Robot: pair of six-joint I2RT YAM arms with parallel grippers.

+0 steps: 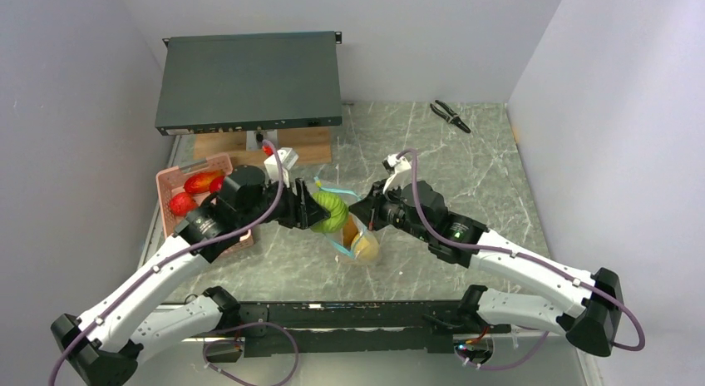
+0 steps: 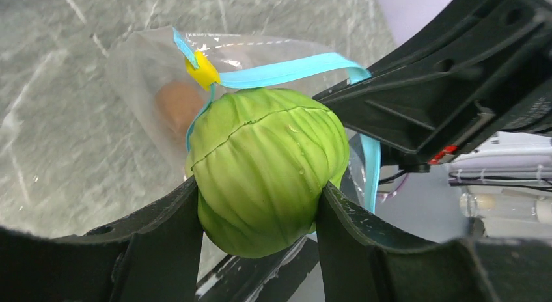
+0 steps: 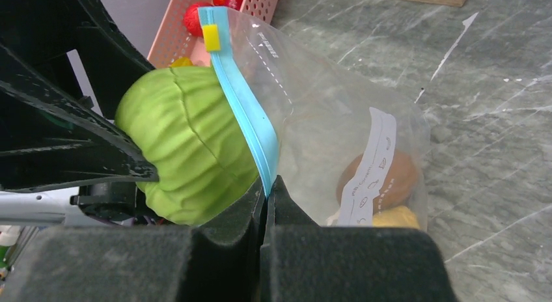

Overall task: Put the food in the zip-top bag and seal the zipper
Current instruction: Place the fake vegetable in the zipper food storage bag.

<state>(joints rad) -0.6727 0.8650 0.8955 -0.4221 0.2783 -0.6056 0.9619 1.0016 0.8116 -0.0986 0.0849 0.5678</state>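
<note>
Top view, left hand [image 1: 309,211]: you have it clamped on the green food [image 1: 330,212], held above the tabletop [image 1: 449,178] at mid-scene.
Top view, right hand [image 1: 366,210]: it faces your left hand, fingers pressed together on the bag's rim.
Top view, bag [image 1: 359,246]: it hangs below both hands, with the lower end on the tabletop and pale food inside.
Top view, zipper [image 1: 337,190]: a teal strip loops over the green food.
Top view, basket [image 1: 170,180]: pink, at the left edge, with red food [image 1: 199,183] in it.
Top view, rest: a black box [image 1: 249,80] sits on a wood block [image 1: 224,143] at the back; pliers [image 1: 450,116] lie far right.

Left wrist, hand: your two fingers [image 2: 176,230] press the green food from either side.
Left wrist, green food: it sits at the bag's mouth, with the zipper arching over it.
Left wrist, slider [image 2: 202,70]: yellow, on the zipper, just above the green food.
Left wrist, bag: brown food [image 2: 177,103] shows through the film.

Right wrist, hand: your fingers are closed tight, pinching the zipper [image 3: 244,110] at the bag's edge.
Right wrist, green food: it touches the zipper from outside, left of it; how far in it is, you cannot tell.
Right wrist, bag contents: brown food beside yellow food [image 3: 387,219], behind a white label [image 3: 374,165].
</note>
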